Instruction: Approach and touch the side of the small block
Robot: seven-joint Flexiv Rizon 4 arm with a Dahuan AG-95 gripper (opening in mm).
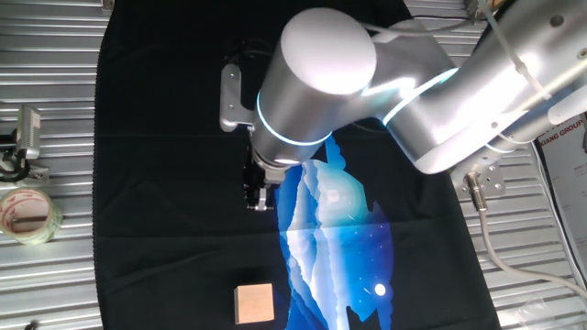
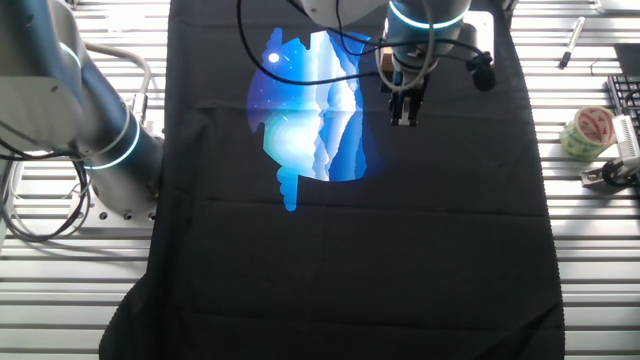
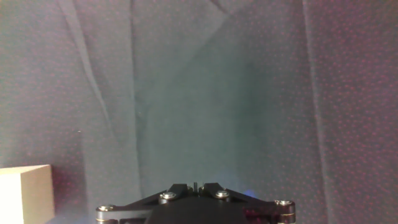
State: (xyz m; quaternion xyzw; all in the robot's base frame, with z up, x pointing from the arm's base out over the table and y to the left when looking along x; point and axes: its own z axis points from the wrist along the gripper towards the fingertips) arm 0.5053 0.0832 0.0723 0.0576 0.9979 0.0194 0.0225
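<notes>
The small block (image 1: 254, 303) is a pale tan cube lying on the black cloth (image 1: 165, 229) near the front edge in one fixed view. In the hand view it shows at the bottom left corner (image 3: 25, 194). My gripper (image 1: 260, 200) hangs over the cloth, well apart from the block and touching nothing. In the other fixed view the gripper (image 2: 404, 112) points down at the cloth beside the blue print. In the hand view the gripper (image 3: 195, 185) has its fingertips together, with nothing between them. The block lies left of the fingers there.
A blue and white mountain print (image 1: 330, 229) covers the cloth's middle. A roll of clear tape (image 1: 27, 215) lies on the slatted metal table off the cloth and also shows in the other fixed view (image 2: 587, 130). My arm's base (image 2: 110, 150) stands beside the cloth.
</notes>
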